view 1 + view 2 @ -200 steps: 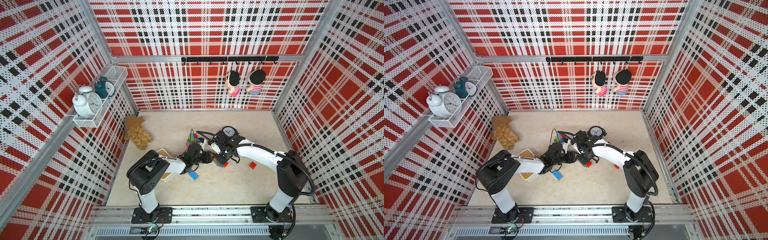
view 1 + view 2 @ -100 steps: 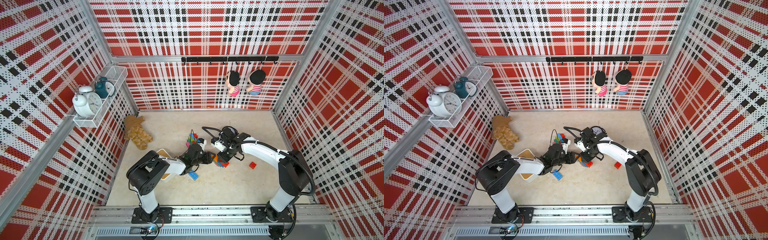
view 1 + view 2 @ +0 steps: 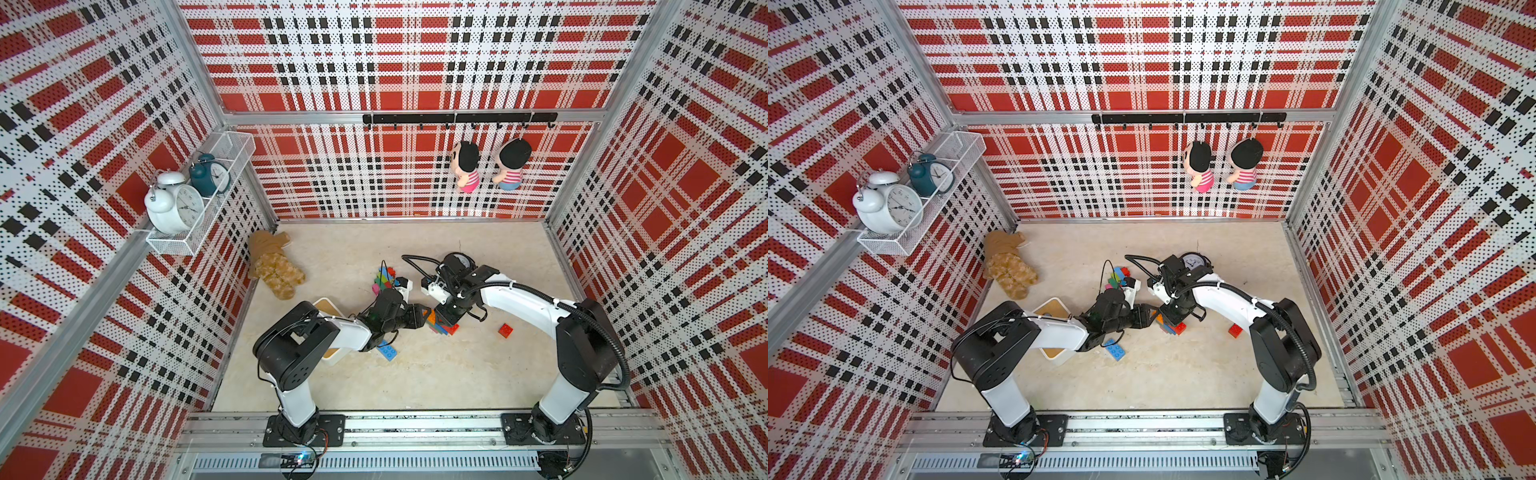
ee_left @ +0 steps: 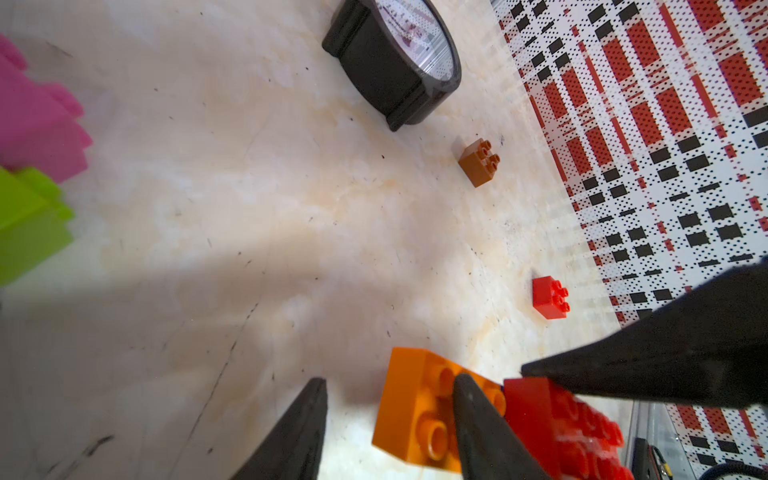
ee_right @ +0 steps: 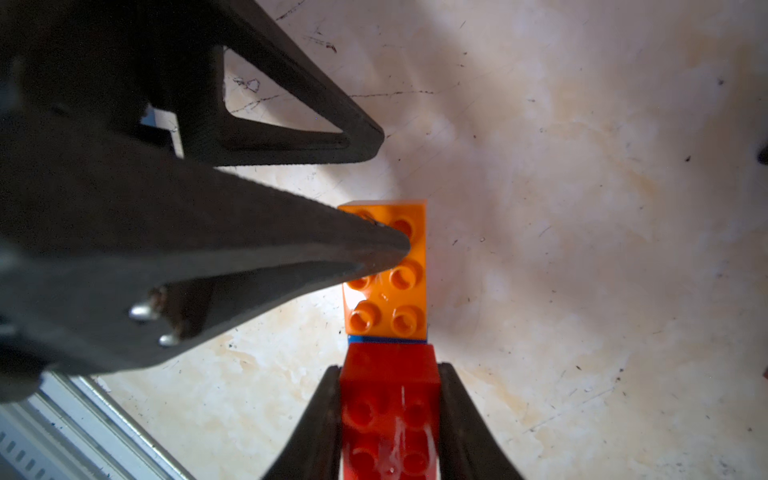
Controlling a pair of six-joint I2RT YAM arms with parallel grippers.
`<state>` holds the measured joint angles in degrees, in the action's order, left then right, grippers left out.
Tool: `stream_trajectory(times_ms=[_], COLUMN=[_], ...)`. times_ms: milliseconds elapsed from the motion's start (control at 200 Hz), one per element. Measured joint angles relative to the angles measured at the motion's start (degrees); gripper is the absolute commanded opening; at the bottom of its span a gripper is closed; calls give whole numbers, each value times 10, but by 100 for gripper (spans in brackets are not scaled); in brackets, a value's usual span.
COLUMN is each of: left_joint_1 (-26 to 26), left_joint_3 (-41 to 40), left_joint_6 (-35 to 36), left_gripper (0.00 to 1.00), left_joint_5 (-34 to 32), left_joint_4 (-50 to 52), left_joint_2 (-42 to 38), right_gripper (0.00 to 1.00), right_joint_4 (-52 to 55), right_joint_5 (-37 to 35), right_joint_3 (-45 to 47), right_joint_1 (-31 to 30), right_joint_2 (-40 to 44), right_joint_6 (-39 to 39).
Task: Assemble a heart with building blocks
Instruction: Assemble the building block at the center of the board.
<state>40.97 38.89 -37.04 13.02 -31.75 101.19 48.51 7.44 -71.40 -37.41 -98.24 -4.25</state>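
The right gripper (image 5: 388,415) is clamped on a red brick (image 5: 388,386). One finger (image 5: 320,432) presses each long side, so the brick fills the narrow gap between them. The red brick is joined end to end with an orange brick (image 5: 409,316) two studs wide, and a thin blue layer (image 5: 386,340) shows beneath the seam. In both top views this small stack (image 3: 442,327) (image 3: 1170,326) sits low near the middle of the marbled table (image 3: 415,382), between the two arms. Whether it rests on the surface or is held just off it cannot be told.

The left gripper (image 4: 388,384) has its jaws partly apart and holds nothing. One fingertip (image 4: 461,386) lies on top of the orange brick's studs. The other fingertip (image 4: 318,388) hangs over bare table just beside the brick's free end.

A loose red brick (image 3: 505,330) lies apart from the stack on the right arm's side, and a loose blue brick (image 3: 386,351) lies near the left arm. Farther back are a brown brick (image 4: 480,162) and a black clock (image 4: 399,62)
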Motion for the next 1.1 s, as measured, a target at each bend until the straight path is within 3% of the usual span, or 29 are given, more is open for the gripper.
stream_trajectory(times_ms=[596,1097], left_joint_1=[0,0], left_joint_3=[0,0], left_joint_6=[0,0], left_gripper=[52,51], left_joint_5=[3,3], left_joint_4=[0,0], left_joint_2=[0,1], right_gripper=[0,0], right_joint_4=[-19,-73], right_joint_5=[-77,-78], right_joint_3=[18,73], right_joint_1=[-47,-50], right_joint_2=[11,45], right_joint_6=[37,94])
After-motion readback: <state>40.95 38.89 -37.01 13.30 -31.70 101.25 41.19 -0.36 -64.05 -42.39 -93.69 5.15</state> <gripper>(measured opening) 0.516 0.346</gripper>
